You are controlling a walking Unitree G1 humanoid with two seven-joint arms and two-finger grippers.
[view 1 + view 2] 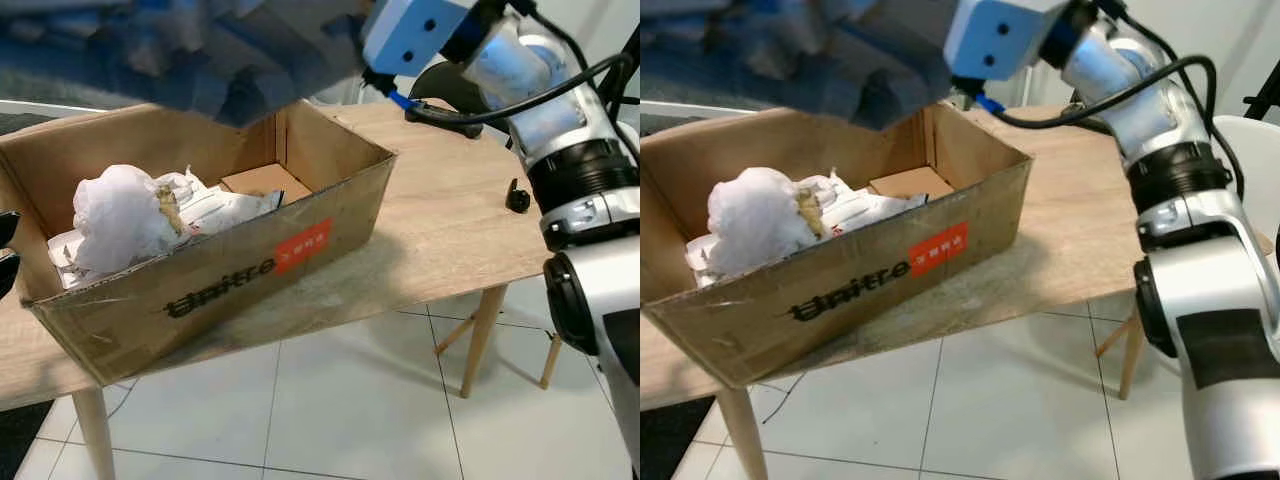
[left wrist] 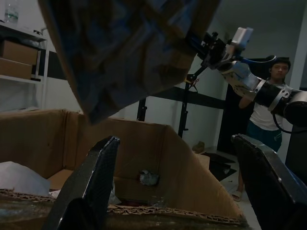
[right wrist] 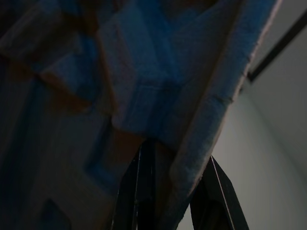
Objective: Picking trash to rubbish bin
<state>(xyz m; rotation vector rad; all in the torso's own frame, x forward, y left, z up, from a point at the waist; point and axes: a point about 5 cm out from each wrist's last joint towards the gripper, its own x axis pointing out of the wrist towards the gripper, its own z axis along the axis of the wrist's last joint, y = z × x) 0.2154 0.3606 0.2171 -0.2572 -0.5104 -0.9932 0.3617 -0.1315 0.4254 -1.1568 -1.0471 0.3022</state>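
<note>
Brown box, pale trash
The cardboard box (image 1: 250,270) was brown with black lettering and an orange label; crumpled trash (image 1: 120,215) white.

Right arm (image 1: 560,130) was raised and extended forward, its gripper (image 3: 175,191) apparently clamped. Left gripper (image 2: 177,191) sat low, fingers spread wide.

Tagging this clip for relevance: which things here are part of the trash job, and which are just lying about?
Part of the job:
- cardboard box serving as the bin
- flattened cardboard piece held above it by the right gripper
- crumpled white paper already inside
- left gripper, open beside the box

Lying about:
- wooden table
- small black object on it
- person standing behind
</note>
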